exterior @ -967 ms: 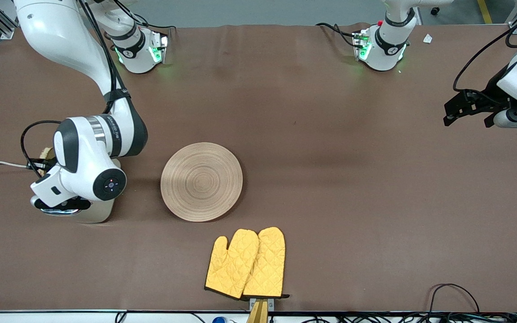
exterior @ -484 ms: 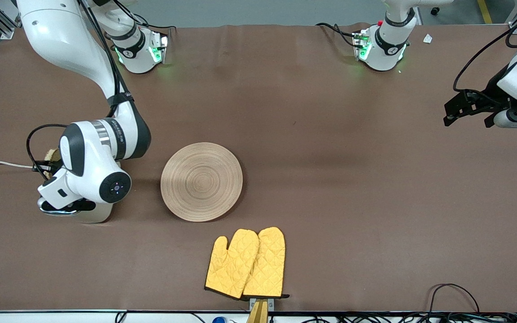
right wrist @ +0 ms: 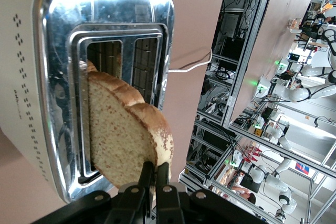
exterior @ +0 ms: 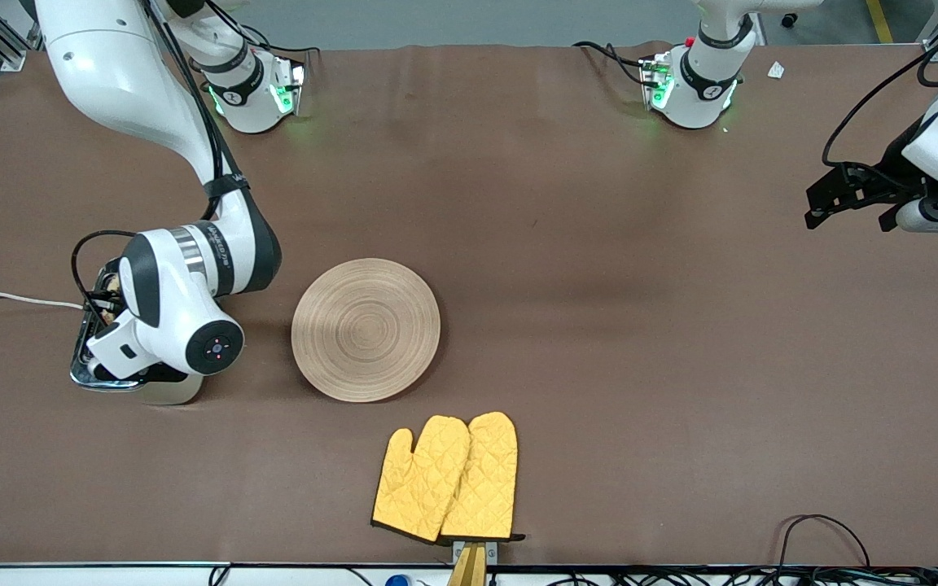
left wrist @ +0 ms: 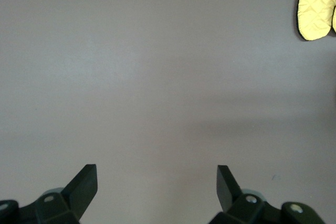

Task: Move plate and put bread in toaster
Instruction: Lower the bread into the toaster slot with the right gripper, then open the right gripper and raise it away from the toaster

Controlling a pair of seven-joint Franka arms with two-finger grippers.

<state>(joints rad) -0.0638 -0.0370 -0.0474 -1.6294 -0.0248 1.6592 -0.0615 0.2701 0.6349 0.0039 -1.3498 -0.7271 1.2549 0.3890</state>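
At the left edge of the front view, the toaster (exterior: 115, 358) stands on the brown worktop (exterior: 599, 285) at mid height, largely covered by the right arm's wrist; its white cord (exterior: 5, 298) runs off the frame's left edge. The right gripper (right wrist: 155, 174) hangs over the toaster's chrome top, jaws pressed together on the edge of the bread (right wrist: 123, 137). In the right wrist view the slice stands on edge, its lower part inside one of the two slots and the rest rising above the chrome. In the front view only a scrap of crust (exterior: 113, 282) shows beside the wrist, so how deep the slice sits is hard to judge there.

Just right of the toaster, a little left of frame centre, the plate (exterior: 365, 329) lies flat on the worktop with its ring grooves showing, clear of the toaster and of both arms. Below it and slightly to the right, near the bottom edge of the frame, a pair of yellow oven mitts (exterior: 446, 478) lies side by side and overlapping.

At the upper right edge of the front view the left gripper (exterior: 848, 199) waits over bare worktop, well apart from the plate. The left wrist view shows its jaws spread wide with nothing between them, and one mitt (left wrist: 316, 4) in that frame's upper right corner.
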